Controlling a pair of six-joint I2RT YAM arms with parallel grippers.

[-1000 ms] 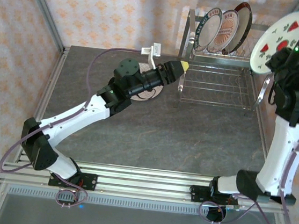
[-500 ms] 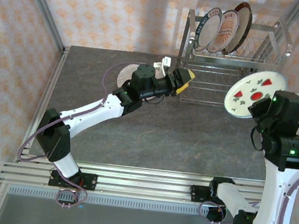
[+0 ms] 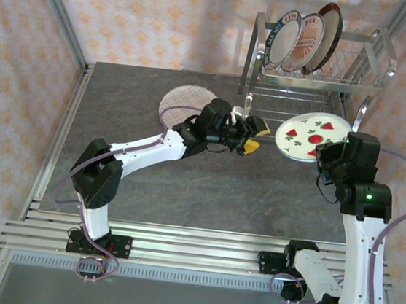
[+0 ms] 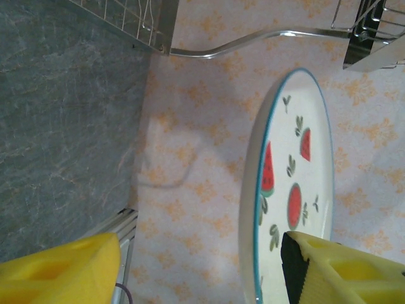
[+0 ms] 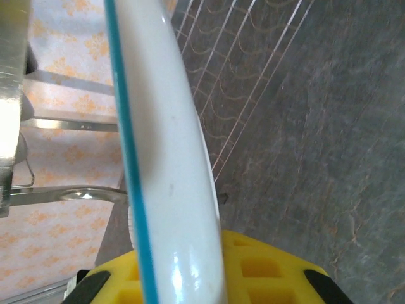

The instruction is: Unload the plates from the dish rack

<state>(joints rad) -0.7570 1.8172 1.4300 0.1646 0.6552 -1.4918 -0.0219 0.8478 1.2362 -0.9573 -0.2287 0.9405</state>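
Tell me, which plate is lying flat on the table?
The pale checked plate. Three others stand in the rack, and the watermelon plate is held by the right end effector.

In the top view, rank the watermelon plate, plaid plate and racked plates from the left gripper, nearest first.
1. Watermelon plate, just to its right, held off the table.
2. Plaid plate, flat on the table to its left.
3. Racked plates, standing far back on the right.
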